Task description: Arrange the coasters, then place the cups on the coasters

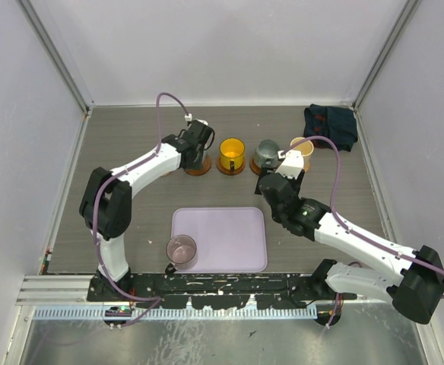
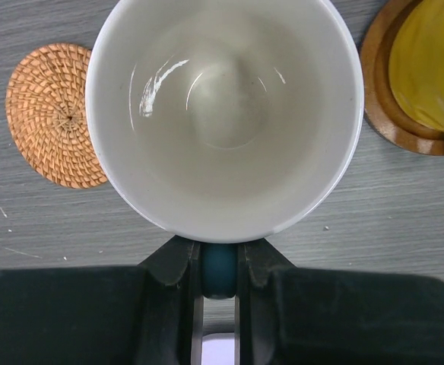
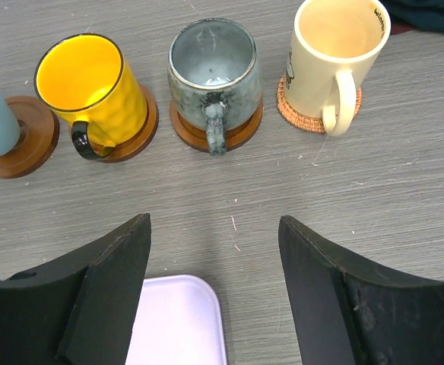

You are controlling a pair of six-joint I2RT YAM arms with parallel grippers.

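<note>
Grey wood-grain tabletop holds the row: the white ceramic cup with light blue outside sits on, or just above, a round brown wooden coaster beside the orange-yellow cup. Our left gripper clamps its blue handle, which points back toward the wrist. On the cup's other side lies a bare woven round coaster. Our right gripper hangs open, holding nothing.

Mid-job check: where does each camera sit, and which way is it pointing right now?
Top external: above and behind the bases, looking down on the table; the left arm, right arm and lavender tray show.
Left wrist: looks straight down into the white cup; the left gripper clamps its handle.
Right wrist: low, facing forward over the open right gripper at the grey-green cup.
Shared: the yellow cup appears in all three.
</note>
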